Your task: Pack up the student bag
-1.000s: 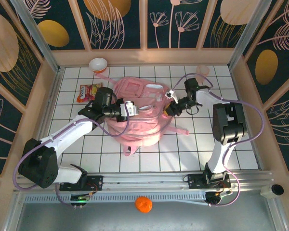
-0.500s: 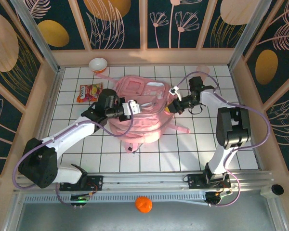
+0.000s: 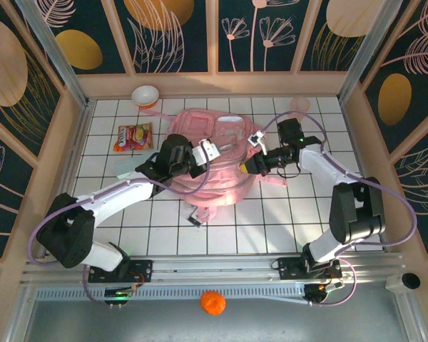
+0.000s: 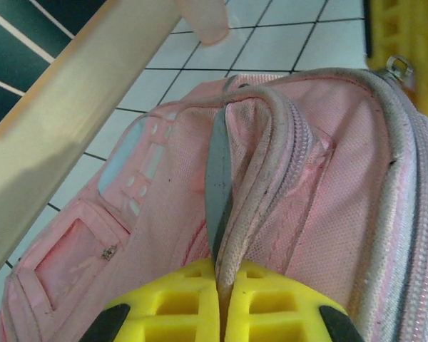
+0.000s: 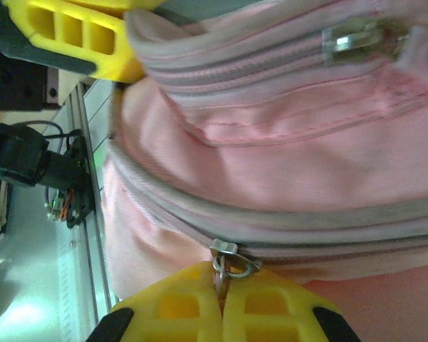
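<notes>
Top external view first: the student bag (image 3: 225, 187) lies slumped in the middle of the tiled surface (image 3: 292, 221), and in the last second it has shifted only slightly. The left pincer (image 3: 212, 149) has reached further across the bag's top, and the right arm has swung its elbow wide while the right pincer (image 3: 248, 165) stays tucked against the bag's right shoulder. A snack packet (image 3: 133, 136) waits well apart on the left, with a bowl (image 3: 145, 95) near the back wall. Over to the left wrist: the yellow fingers are squeezed together on a raised fold of pink fabric and its pale piped edge, with no gap between them, so that side is anchored. A grey strip runs along the fold, though whether that is an opening is hard to say. Now the right wrist: the fingers are pressed tight on the metal zipper pull (image 5: 228, 258) of the lower zip track. My read is that both arms have now stretched the bag between them, one bracing and one ready to run the zip, and packing itself hasn't started.
</notes>
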### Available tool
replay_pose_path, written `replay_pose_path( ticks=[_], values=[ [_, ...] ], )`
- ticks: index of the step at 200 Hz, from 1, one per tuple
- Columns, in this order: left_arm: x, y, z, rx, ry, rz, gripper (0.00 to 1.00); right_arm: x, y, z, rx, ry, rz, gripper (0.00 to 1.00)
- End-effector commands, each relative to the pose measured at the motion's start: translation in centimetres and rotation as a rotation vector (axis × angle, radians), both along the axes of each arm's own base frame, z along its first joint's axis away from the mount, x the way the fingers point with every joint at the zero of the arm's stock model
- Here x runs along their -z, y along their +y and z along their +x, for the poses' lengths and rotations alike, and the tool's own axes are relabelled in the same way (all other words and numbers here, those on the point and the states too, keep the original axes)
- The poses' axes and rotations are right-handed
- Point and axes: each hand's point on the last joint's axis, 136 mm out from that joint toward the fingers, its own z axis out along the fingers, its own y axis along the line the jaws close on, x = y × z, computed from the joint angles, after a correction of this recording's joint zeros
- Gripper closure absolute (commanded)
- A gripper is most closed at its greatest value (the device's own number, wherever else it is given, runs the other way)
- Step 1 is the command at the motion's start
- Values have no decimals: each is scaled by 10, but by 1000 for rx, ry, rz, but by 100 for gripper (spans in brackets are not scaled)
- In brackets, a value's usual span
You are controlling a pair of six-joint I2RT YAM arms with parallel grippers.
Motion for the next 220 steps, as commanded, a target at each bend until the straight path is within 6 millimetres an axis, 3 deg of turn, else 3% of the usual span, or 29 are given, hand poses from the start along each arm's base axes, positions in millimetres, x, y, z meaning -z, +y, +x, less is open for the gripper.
replay_pose_path(
  ticks=[1,9,76,108,145,163,181,200,220],
  values=[
    [-42,4,34,-218,-54,-170,100,-21,12,-20,19,66,58,100],
    [-58,-1,37,-235,-61,-217,100,-23,13,-21,43,78,57,100],
    [-81,-34,47,-339,56,-417,100,-62,22,-32,243,114,79,100],
    [-96,-51,55,-358,114,-497,100,-63,21,-32,371,203,69,100],
    [-80,-55,57,-367,115,-430,100,-46,17,-38,478,377,17,100],
    [-66,-44,54,-369,68,-319,100,-34,-3,-36,542,431,-51,100],
    [-49,-30,51,-367,7,-169,100,-37,-14,-31,561,474,-49,100],
    [-32,-20,47,-353,-28,-50,100,-46,-7,-32,526,501,-21,100],
    [-26,-21,42,-330,-11,-37,100,-44,6,-38,484,548,-12,100]
  ],
)
